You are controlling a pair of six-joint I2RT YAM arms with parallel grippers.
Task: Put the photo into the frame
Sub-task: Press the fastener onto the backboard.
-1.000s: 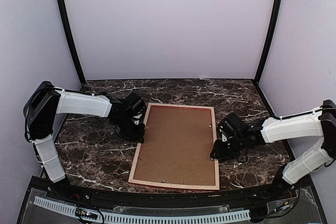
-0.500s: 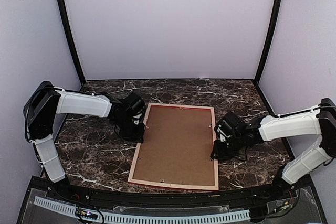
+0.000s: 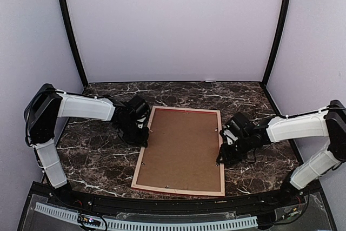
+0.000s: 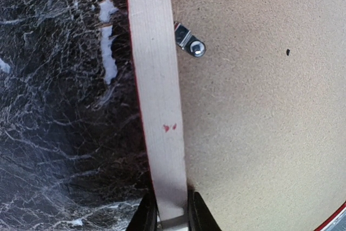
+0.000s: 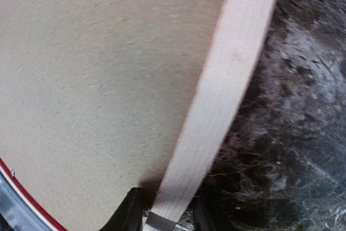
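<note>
Face down, flat on the table [image 3: 92,160]: the frame [image 3: 178,190], pale wood back up, a sliver of red at its lower edge. Long axis near to far, far end leaning slightly right. Filled edge to edge by a brown board [image 3: 181,147], with a small metal clip [image 4: 189,41] turned onto it from the left rail. Hemmed in on both long sides by the arms. Left gripper [image 4: 172,219] narrowed to a pinch across the left rail. Right gripper [image 5: 165,216] wider, loosely astride the right rail, one finger on either side.
</note>
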